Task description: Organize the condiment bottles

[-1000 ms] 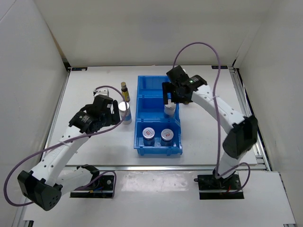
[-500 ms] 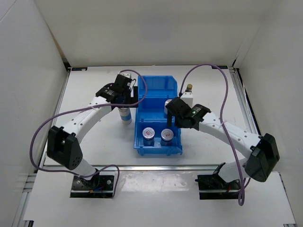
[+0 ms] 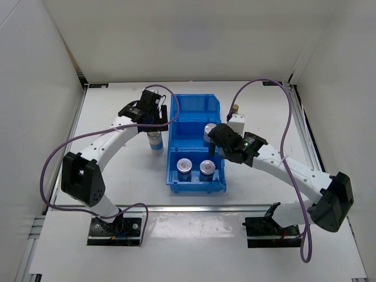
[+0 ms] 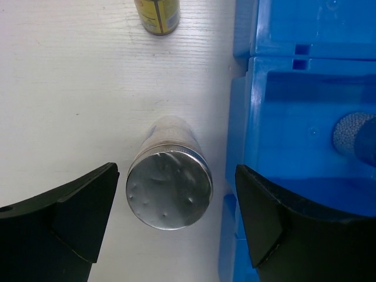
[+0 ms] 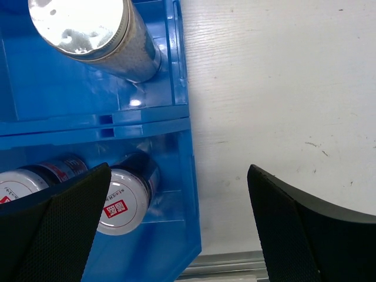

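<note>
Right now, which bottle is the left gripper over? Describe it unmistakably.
Find the blue bin; on the table just outside its left wall stands a white-blue cylinder with a silver lid. Its twin stands inside the bin, and the brown bottle nearby is dark and yellow-labelled.

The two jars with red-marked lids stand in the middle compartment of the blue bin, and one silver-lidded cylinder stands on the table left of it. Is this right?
No. The top external view shows the jars in the nearest compartment of the blue bin, not the middle. The cylinder on the table is right.
</note>
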